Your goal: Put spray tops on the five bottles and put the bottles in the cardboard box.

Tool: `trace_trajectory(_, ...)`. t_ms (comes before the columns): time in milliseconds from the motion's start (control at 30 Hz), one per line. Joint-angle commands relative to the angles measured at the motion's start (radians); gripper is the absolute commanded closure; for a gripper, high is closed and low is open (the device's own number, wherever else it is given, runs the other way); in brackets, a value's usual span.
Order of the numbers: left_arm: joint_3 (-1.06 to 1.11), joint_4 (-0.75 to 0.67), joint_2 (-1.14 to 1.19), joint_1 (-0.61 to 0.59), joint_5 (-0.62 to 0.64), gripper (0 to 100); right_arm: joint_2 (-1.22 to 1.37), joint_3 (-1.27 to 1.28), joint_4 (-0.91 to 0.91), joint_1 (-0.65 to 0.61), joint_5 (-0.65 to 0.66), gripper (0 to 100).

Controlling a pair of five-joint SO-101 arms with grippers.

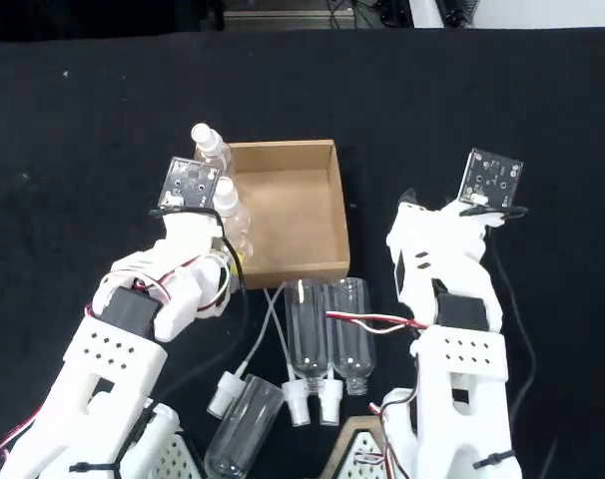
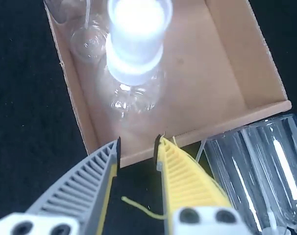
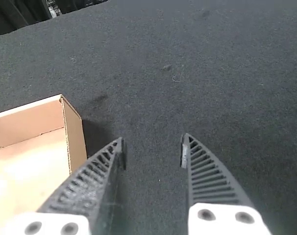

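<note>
Closest up, a clear plastic bottle (image 1: 245, 424) lies on its side at the near edge of the bench (image 1: 502, 90), with a loose white spray top (image 1: 226, 392) just beside it. Next to that, two more clear bottles (image 1: 307, 334) lie side by side, bases toward the cardboard box (image 1: 293, 267). Two more white tops (image 1: 299, 404) sit down by their necks, and a red and white wire (image 1: 377, 321) from the right arm runs across the bottle nearer that arm.

The box is plain brown, square and open on top, sitting mid-bench on black cloth. Two capped bottles (image 2: 136, 44) stand inside it along the wall on the left arm's side, one of them in the far corner.

The left tool (image 2: 137, 144) hangs over the box's near wall, its ribbed grey and yellow fingers a little apart with nothing between them. The right tool (image 3: 152, 147) has its dark ribbed fingers spread over bare cloth beside the box.
</note>
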Motion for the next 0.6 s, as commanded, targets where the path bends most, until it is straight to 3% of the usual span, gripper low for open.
trace_trajectory(0,-0.058,-0.025,0.031,0.013,0.014,88,-0.024,-0.010,-0.026,0.021,0.012,82.8)
trace_trajectory(367,-0.111,-0.092,0.183,0.016,0.017,88,-0.024,-0.010,-0.026,0.021,0.012,82.8)
trace_trajectory(567,-0.133,-0.106,0.247,0.054,0.109,88,-0.024,-0.010,-0.026,0.021,0.012,82.8)
